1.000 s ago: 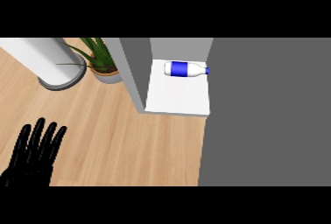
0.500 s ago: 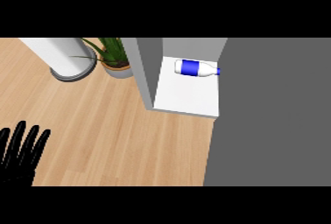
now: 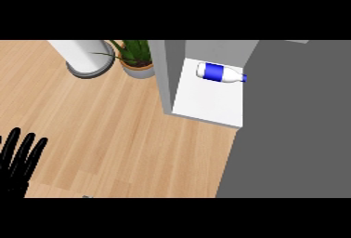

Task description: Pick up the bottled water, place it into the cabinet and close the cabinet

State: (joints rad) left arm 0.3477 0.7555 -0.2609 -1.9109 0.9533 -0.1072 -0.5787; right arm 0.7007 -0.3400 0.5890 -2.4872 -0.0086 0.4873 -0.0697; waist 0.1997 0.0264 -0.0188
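Bottled water lying on cabinet shelf, blue label unreadable; left hand spread, resting lower left

The light wooden floor carries a potted plant and a white cylinder on a grey base side by side at its far edge. The cabinet's white shelf holds the bottled water, lying on its side.

Light wooden floor, potted green plant in a grey pot at the back, white cylindrical container just left of it
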